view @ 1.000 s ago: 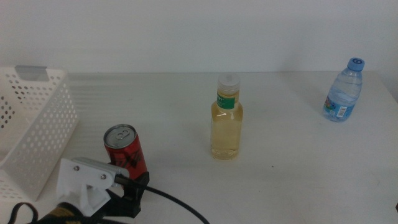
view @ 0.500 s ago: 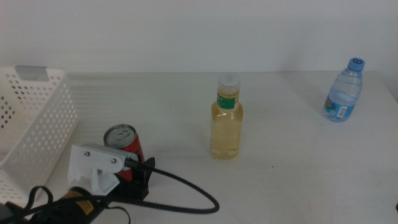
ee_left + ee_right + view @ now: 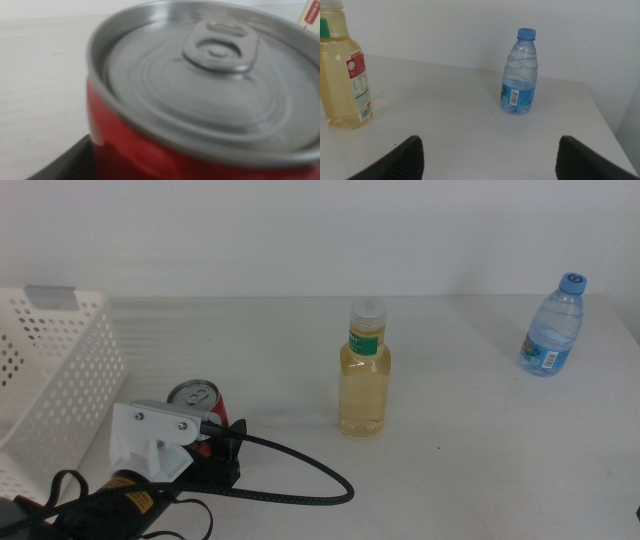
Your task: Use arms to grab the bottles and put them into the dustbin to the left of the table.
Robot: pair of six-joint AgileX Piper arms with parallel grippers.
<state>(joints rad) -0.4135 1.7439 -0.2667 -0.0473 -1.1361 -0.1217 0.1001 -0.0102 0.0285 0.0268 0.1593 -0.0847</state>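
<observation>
The red soda can stands upright near the table's front left. My left gripper is open around it, and the white housing hides the can's lower part. The can fills the left wrist view, with one dark finger beside its wall. The yellowish bottle with a green label stands mid-table. The blue-capped water bottle is at the far right. The right gripper waits open off the front right, facing the water bottle and the yellowish bottle. The white dustbin sits at the left.
A black cable loops from the left arm across the table in front of the yellowish bottle. The dustbin's perforated wall stands close to the left of the can.
The left arm has pushed forward, so its housing now covers more of the can. Its cable has swung out to the right. The can and both bottles have stayed put.
</observation>
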